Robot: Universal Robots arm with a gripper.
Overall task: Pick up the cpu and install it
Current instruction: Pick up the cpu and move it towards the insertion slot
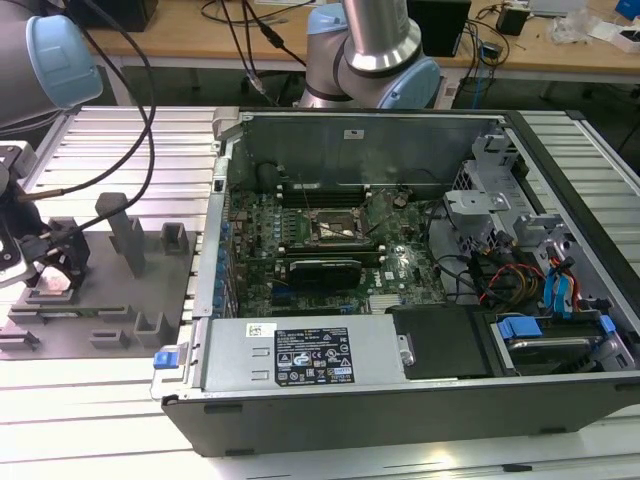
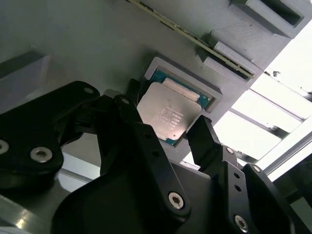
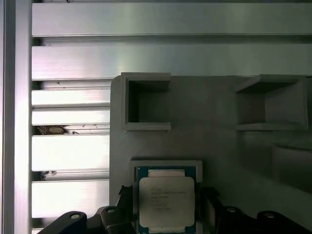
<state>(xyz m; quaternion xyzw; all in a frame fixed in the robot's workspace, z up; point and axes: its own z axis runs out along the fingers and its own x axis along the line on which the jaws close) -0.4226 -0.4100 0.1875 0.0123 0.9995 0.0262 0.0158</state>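
The cpu [image 2: 168, 114], a small square chip with a pale silver top on a green edge, lies flat in a shallow pocket of a grey holder plate [image 2: 97, 44]. It is also seen in the first wrist view as the cpu [image 3: 166, 202]. My gripper [image 2: 167, 109] hangs right over it, its black fingers [image 2: 202, 134] standing on two opposite sides of the chip, open, with small gaps to its edges. In the exterior view my gripper [image 1: 45, 262] is low over the grey holder plate [image 1: 110, 300] at that view's far left. The dark square socket [image 1: 338, 228] sits on the motherboard inside the open computer case [image 1: 400, 400].
The grey plate carries several upright blocks [image 1: 128, 235] and square slots [image 3: 146, 100]. It rests on a ribbed aluminium table [image 3: 68, 151]. A second arm's base [image 1: 375, 60] stands behind the case. Cables [image 1: 510, 275] and drive bays crowd the case toward the exterior view's right.
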